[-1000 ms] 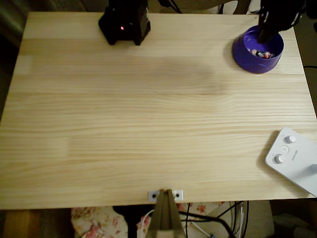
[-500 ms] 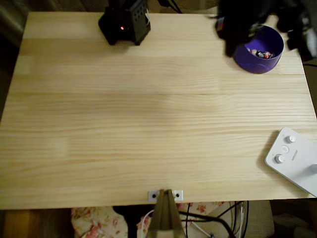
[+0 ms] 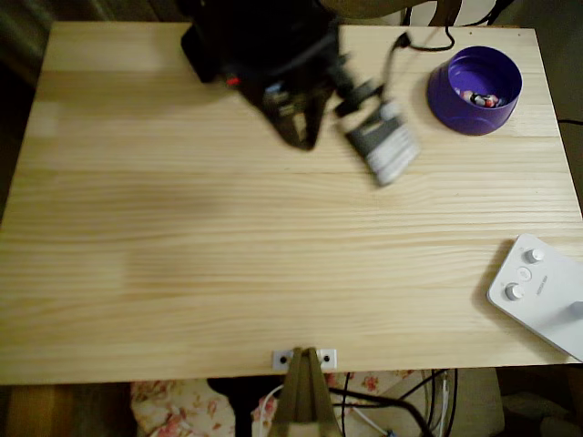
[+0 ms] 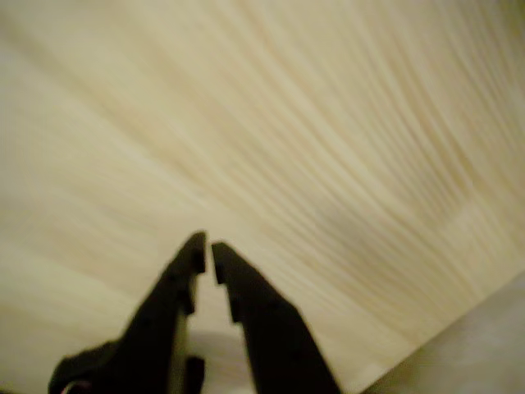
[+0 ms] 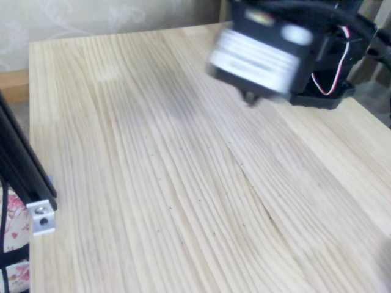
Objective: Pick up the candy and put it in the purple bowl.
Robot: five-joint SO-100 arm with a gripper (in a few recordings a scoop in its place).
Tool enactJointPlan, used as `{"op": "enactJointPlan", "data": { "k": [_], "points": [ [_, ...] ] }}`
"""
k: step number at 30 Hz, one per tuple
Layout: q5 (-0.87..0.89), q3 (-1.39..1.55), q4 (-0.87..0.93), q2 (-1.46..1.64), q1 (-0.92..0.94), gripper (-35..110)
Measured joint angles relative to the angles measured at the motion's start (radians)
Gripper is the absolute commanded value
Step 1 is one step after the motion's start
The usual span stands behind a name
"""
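**Candy in bowl, arm over table's far middle**

Nearest the overhead camera's bottom edge, a metal bracket (image 3: 304, 359) is clamped to the wooden table (image 3: 273, 255). At right, a white device (image 3: 539, 293) with round knobs sits on the table edge, well apart from everything else. Mid-table is bare wood. Farther back, the black arm (image 3: 301, 82) is motion-blurred; its grey-labelled motor block (image 3: 383, 141) hangs left of the purple bowl (image 3: 475, 89), not touching it. The candy (image 3: 483, 98) lies inside the bowl on its bottom, nothing covering it. Wrist view: gripper (image 4: 205, 254) over bare wood, fingers nearly together with a thin slit, holding nothing.
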Motion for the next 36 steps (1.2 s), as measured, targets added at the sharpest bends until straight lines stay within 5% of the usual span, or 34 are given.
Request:
{"op": "enactJointPlan", "data": {
  "k": [7,17,36],
  "points": [
    [0.046,0.175,-0.143,0.103,0.279,-1],
    [0.193,0.506,-0.304,0.313,0.419,-1],
    [0.235,1.006,-0.224,1.069,0.563,-1]
  ]
}}
